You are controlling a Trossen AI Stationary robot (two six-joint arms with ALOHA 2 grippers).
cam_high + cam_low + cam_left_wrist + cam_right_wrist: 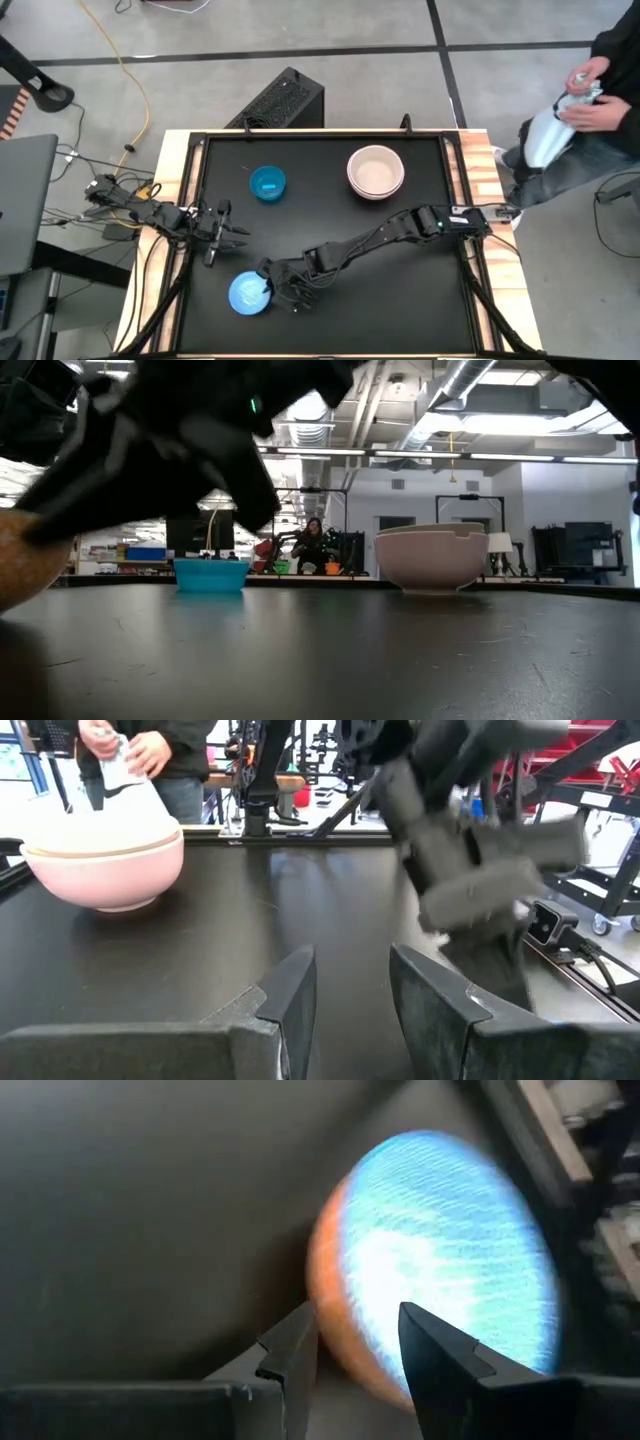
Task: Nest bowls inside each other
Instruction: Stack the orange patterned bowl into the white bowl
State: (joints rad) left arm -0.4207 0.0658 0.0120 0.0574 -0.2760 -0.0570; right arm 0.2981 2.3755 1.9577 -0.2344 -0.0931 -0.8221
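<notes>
A bowl, blue inside and orange-beige outside, sits near the table's near left corner. It also shows in the right wrist view and at the low view's left edge. My right gripper is open at its rim, one finger over the blue inside and the other beside the orange wall; I see no touch. A small blue bowl rests on its base at the far left. A white bowl nested in a pale pink one stands at the far middle. My left gripper waits open at the left edge.
Bare black tabletop lies to the right and along the near edge. A black box stands on the floor beyond the far edge. A person stands past the far right corner.
</notes>
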